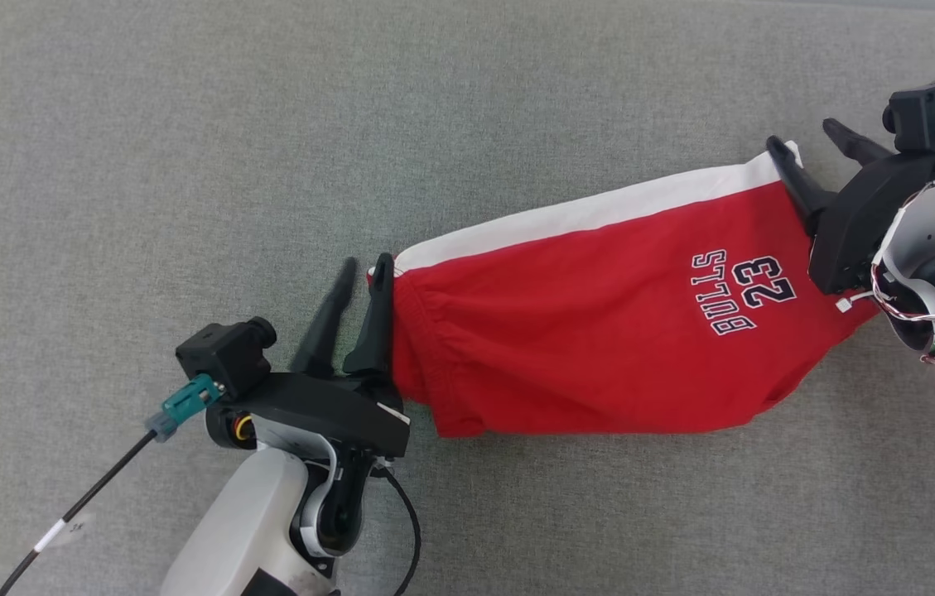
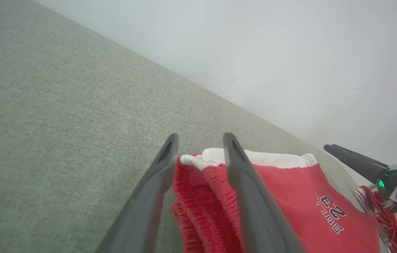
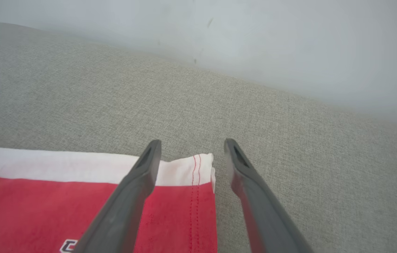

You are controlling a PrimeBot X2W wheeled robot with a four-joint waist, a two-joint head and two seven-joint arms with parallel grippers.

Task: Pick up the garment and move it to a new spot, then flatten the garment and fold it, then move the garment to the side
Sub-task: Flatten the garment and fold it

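Status: red-and-white fabric shorts (image 1: 600,331) flat, apparently folded once. Claws spread, pinching nothing: left gripper (image 1: 366,263), right gripper (image 1: 802,134). Pending: move to side.

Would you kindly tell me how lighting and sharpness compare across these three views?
Head view: soft, even light, red shorts and print sharp. Left wrist view: pale wall washed out, hazy. Right wrist view: grey surface crisp nearby, blurring farther back.

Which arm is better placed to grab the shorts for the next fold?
Probably the right. The right gripper is open, with the flat white-striped hem corner of the shorts lying between its fingers. The left gripper, also open, straddles the bunched waistband, a thicker, messier grab.
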